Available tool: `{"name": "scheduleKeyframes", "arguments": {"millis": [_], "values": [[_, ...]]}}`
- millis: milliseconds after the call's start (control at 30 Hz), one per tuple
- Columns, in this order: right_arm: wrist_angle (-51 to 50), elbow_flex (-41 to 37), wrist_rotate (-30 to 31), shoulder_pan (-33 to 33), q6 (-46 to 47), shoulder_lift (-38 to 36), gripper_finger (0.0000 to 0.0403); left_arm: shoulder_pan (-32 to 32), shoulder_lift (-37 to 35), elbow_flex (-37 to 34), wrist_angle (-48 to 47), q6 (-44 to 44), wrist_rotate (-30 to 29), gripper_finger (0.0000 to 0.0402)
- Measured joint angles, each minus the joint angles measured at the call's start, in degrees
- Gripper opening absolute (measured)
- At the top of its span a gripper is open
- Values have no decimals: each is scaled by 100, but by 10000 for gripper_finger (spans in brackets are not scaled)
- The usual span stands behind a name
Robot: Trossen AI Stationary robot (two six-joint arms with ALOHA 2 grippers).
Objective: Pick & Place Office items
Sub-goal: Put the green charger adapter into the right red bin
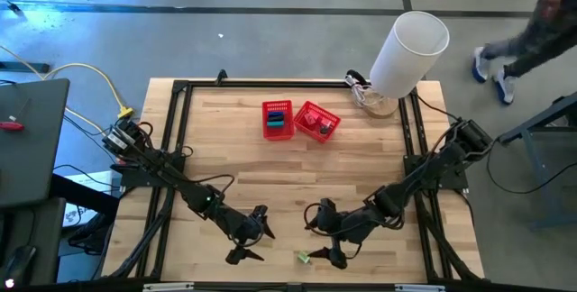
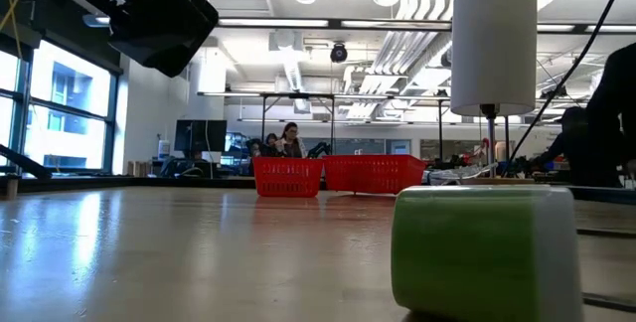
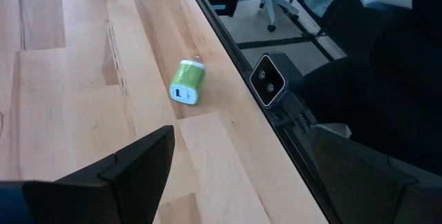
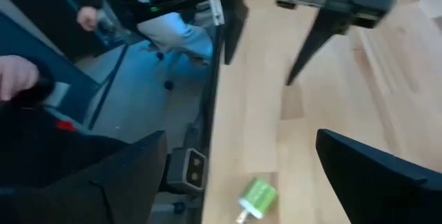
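Lying on its side near the table's (image 1: pixel 225 139) front edge, the green charger plug (image 1: pixel 305 257) sits free, between the left gripper (image 1: pixel 254 238) and the right gripper (image 1: pixel 326 233), closer to the right one. Both sets of jaws are released and spread wide, grasping nothing. 2 red mesh baskets (image 1: pixel 278 119) stand well apart from the plug, toward the far side, beside a white cylinder (image 1: pixel 407 50).

Both arms reach in from the side edges toward the worktop's (image 1: pixel 270 161) near edge. The left gripper (image 1: pixel 250 240) sits left of centre, fingers (image 1: pixel 245 255) spread wide and empty. The right gripper (image 1: pixel 326 235) sits right of centre, likewise spread and empty.
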Motion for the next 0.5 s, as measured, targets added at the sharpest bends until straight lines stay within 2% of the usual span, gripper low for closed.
{"name": "scheduleKeyframes", "arguments": {"millis": [300, 500], "values": [[706, 6, -23, 237, -586, 0, 358, -88, 0, 0, 5, -7, -6, 331], [398, 686, 392, 453, -963, 168, 358, -144, 0, 0, 9, -18, -5, 331]]}}
